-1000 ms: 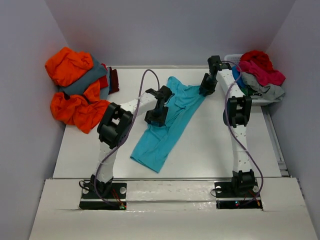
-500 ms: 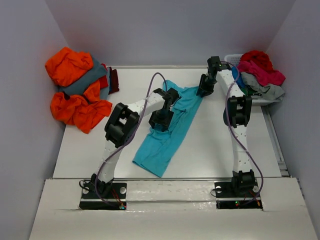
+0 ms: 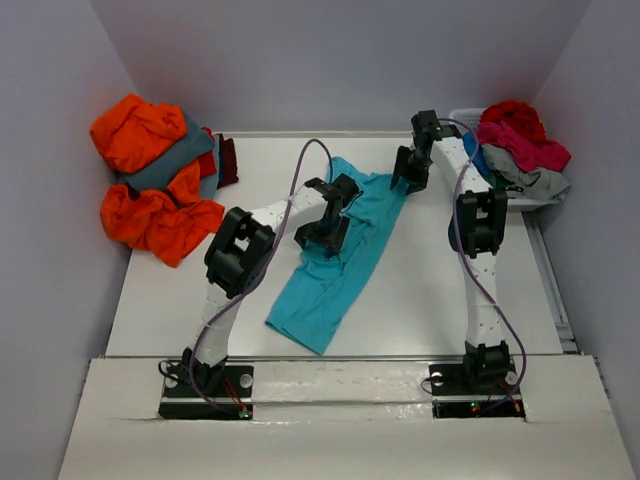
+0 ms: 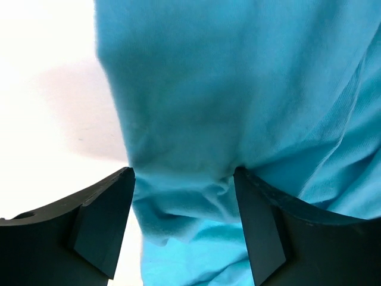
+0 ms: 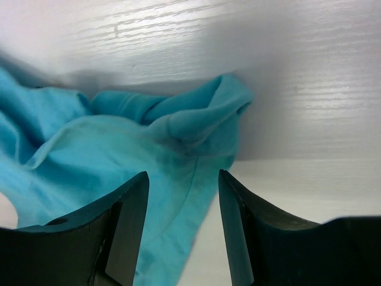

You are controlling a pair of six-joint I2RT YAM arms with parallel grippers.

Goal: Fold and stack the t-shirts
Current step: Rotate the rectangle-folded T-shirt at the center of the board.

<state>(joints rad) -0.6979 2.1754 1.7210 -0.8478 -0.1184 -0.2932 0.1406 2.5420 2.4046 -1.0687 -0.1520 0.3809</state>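
Turquoise t-shirt (image 3: pixel 335 262) lies rumpled diagonally on the tabletop (image 3: pixel 440 290). Left jaws gape astride a mid-cloth ridge, right jaws gape empty near its far corner; flatten fully before folding.

- Your left arm (image 3: pixel 235 262) and right arm (image 3: pixel 477 225) were built alike: slim white links joined by bulky black joint housings.
- A thin purple-grey cable (image 3: pixel 300 165) looped loosely along the left arm, and a matching cable (image 3: pixel 500 325) ran down the right one.
- Each arm stood on a flat black base plate, the left base (image 3: pixel 205 388) and the right base (image 3: pixel 475 385), with tiny red and green lights at the front edge.
- Your left gripper (image 4: pixel 183 179) and right gripper (image 5: pixel 183 176) were matte black throughout.
- Their fingers (image 4: pixel 101 220) looked like broad wedges with flat, bevelled inner faces and curved outer backs.
- A small round hole showed in the body behind the near finger on each wrist.
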